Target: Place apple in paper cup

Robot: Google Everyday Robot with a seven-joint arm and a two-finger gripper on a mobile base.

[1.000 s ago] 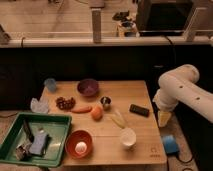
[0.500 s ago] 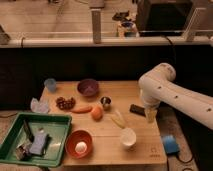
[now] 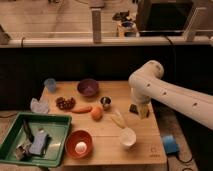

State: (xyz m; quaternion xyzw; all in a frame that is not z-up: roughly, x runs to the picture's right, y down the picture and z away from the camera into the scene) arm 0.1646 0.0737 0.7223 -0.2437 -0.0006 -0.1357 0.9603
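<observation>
- On the wooden table (image 3: pixel 145 150), near its middle, the apple (image 3: pixel 96 113) is seen resting, orange-red and round; no long axis can be made out, and which way its stem points cannot be told.
- It is flanked by a carrot (image 3: pixel 81 109) just to its left, lying roughly crosswise, and by a small metal cup (image 3: pixel 105 102) just behind it to the right.
- The paper cup (image 3: pixel 127 136) is found upright, mouth up, nearer the front edge and to the right of the apple, with a pale yellow item (image 3: pixel 118 120) between the two.
- Over the table's right side the gripper (image 3: pixel 142 111) is held high, hanging from the white arm (image 3: pixel 165 92); whether it is open or closed cannot be told, and nothing is seen held in it.
- Elsewhere on the wood, a purple bowl (image 3: pixel 88 87), dark grapes (image 3: pixel 65 103) and an orange bowl (image 3: pixel 80 144) with a white object in it are spotted.
- A green tray (image 3: pixel 52 127) is set at the front left corner.
- Behind, the table is backed by a dark wall topped with a pale ledge (image 3: pixel 60 42).
</observation>
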